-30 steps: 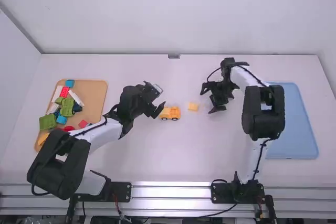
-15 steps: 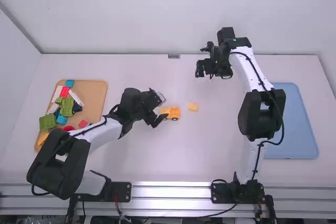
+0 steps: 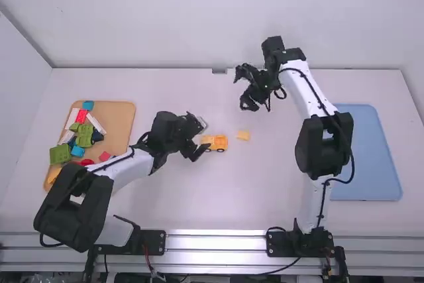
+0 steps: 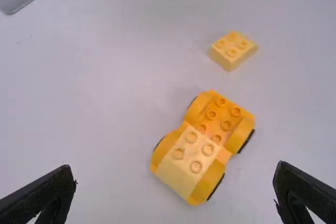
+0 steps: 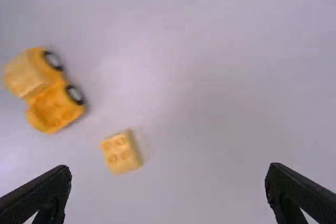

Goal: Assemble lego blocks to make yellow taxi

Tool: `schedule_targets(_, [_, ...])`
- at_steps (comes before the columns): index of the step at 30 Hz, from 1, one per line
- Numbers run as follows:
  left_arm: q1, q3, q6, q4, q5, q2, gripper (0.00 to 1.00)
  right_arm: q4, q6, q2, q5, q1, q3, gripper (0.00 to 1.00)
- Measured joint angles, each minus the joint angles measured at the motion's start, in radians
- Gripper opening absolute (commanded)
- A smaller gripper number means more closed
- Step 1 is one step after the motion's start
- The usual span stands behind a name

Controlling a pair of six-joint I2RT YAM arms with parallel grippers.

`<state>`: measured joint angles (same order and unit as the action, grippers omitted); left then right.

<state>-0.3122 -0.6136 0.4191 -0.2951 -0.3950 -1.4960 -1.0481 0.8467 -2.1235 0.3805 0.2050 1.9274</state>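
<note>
My left jaws [image 3: 203, 139] stand spread near the yellow toy car [image 4: 191, 150]; my right jaws [image 3: 239, 90], also spread, hang over the white surface [image 3: 199, 197] beyond a yellow block [image 4: 233, 51].

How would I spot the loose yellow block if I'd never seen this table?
On the white table, look between the orange tray and the blue tray. Near the middle sits a little yellow-orange car. The block lies just beside it, not touching: smaller, pale yellow, studded on top and without wheels.
</note>
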Motion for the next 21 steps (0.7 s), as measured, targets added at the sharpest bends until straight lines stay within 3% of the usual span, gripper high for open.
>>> schedule_targets(5, [0.103,-0.048,0.151,0.095,-0.231,0.0,0.99,0.036,0.246,0.0,0.255,-0.069,-0.122,0.99])
schedule_targets(12, [0.21,-0.071,0.369,0.164,-0.492,-0.003,0.99,0.349,0.417,0.0,0.525,-0.204,-0.42,0.98])
schedule_targets(21, [0.171,-0.127,0.496,0.141,-0.656,-0.209,0.99,0.743,0.443,-0.001,0.703,-0.209,-0.723,0.98])
